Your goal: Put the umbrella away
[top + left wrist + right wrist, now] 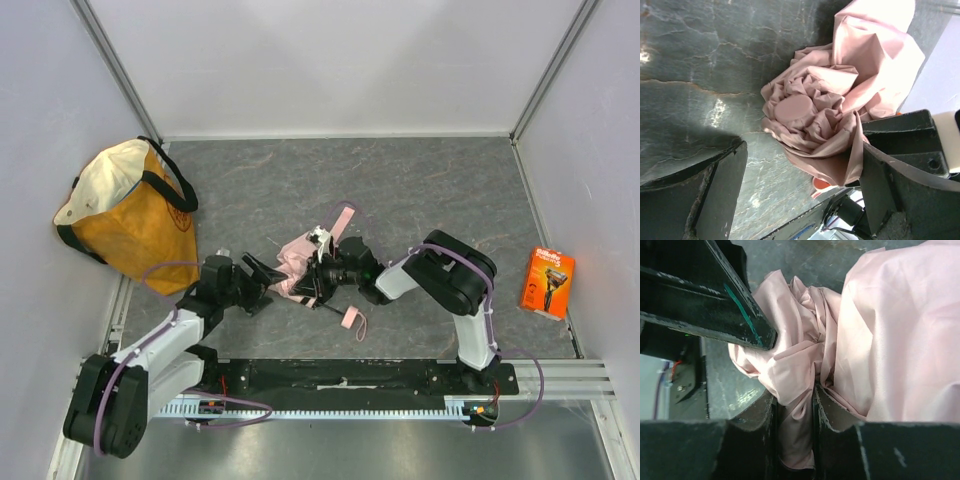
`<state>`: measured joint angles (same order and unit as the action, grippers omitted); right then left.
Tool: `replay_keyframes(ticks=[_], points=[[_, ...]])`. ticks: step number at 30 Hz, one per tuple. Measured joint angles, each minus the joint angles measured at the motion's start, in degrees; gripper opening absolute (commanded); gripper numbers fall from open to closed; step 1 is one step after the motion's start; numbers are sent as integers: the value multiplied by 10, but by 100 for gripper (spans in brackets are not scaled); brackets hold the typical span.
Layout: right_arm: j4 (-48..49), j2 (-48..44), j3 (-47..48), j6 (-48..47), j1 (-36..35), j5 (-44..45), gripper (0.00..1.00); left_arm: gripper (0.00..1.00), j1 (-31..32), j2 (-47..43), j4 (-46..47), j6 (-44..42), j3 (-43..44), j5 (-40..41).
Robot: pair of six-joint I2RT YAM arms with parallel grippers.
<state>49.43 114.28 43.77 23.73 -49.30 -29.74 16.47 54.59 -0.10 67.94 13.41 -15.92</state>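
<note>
The right gripper (794, 412) is clamped on a fold of the umbrella (890, 340). In its wrist view the two dark fingers (837, 440) stand close together with a narrow band of pale pink cloth pinched between them, and the rest of the canopy billows up and to the right. Just beyond that fold, one black finger of the left gripper (262, 277) crosses the upper left of the same view, a green line along its edge. The left gripper's jaws are spread wide and hold nothing. In its own wrist view its fingers (715, 195) stand on either side of the crumpled end of the umbrella, where the cloth gathers around a round pink cap (795, 110), and a flap of fabric lies against the right-hand finger. From above, the two grippers meet from opposite sides at the umbrella, which lies collapsed and rumpled on the grey marbled table (420, 180), about midway across and towards the near edge. A thin pink strap (352, 320) trails onto the table just in front of the right gripper, and a flat, straight pink strip (343, 215) sticks out behind the bundle. The orange-and-cream tote bag (130, 215) slumps well apart at the far left by the wall, and a small orange box (547, 282) lies near the right edge.
</note>
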Motion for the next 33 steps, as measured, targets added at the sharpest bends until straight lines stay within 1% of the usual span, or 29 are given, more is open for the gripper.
replay_keyframes(ticks=[3,7,15,17,18,19,20,25,27,28,31,32,33], points=[[27,25,8,43,19,-58,0,94,0,15,21,-1,-8,-9],[48,48,19,89,34,-107,0,94,0,54,72,-1,-7,-28],[37,86,63,154,50,-186,0,94,21,93,141,0,-12,-30],[28,88,69,160,52,-196,0,91,24,93,154,1,-18,-24],[24,89,71,162,53,-198,0,86,26,93,160,2,-22,-21],[20,89,73,163,54,-202,0,80,27,93,164,2,-24,-19],[17,90,75,164,55,-206,0,70,27,96,166,2,-25,-17],[-16,92,91,164,61,-221,0,40,28,131,163,-1,-17,-2],[-32,90,93,162,64,-221,0,26,27,143,160,5,-8,1],[-41,88,93,161,64,-219,3,18,27,147,160,9,-6,2],[-85,75,97,150,63,-210,9,5,27,156,166,26,-2,-1],[-103,69,100,142,61,-205,13,2,28,159,166,25,-1,-2],[-127,62,103,131,59,-196,20,2,28,163,167,25,-1,-4]])
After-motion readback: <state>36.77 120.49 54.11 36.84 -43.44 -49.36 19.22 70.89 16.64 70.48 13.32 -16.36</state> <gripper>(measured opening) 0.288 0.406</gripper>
